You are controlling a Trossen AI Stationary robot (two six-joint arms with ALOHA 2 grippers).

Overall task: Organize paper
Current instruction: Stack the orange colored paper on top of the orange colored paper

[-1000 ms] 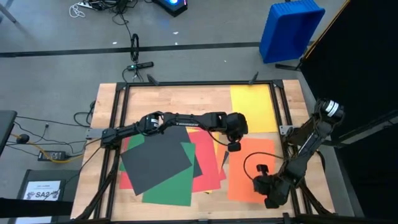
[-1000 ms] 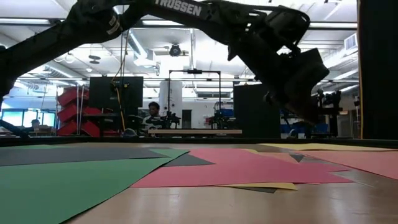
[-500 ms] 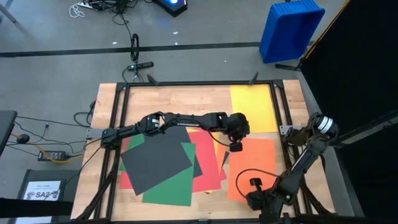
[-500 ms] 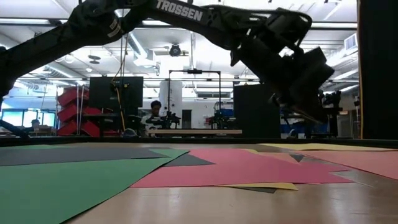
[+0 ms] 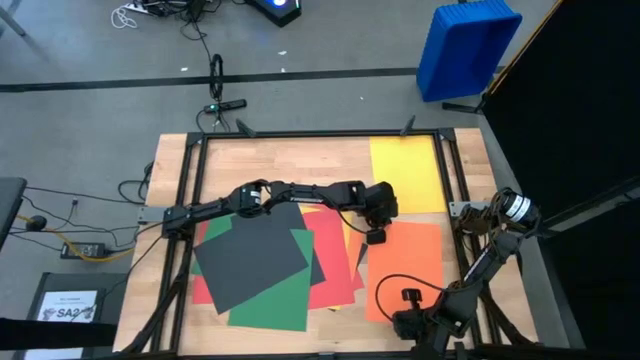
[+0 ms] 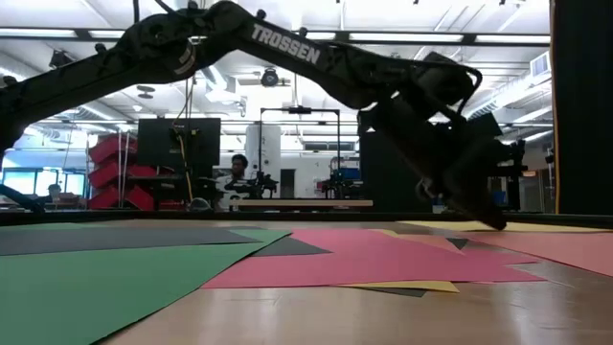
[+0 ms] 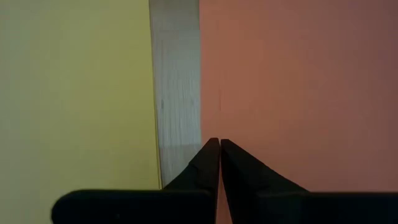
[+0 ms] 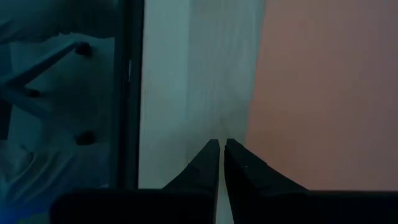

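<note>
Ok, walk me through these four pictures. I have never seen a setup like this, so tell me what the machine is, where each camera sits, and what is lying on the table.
This is a robot with two dark jointed arms at a wooden table. One picture looks straight down on it, one looks level across the tabletop, and two come from cameras on the wrists.

From above, the left gripper reaches to the middle, at the edge of an orange sheet. The right gripper sits at the table's near edge beside that same sheet. Both grippers are shut and hold nothing.

On the table lie coloured paper sheets: a yellow sheet at the far right, and an overlapping pile with a dark grey sheet on top of a green sheet and a red sheet.
</note>
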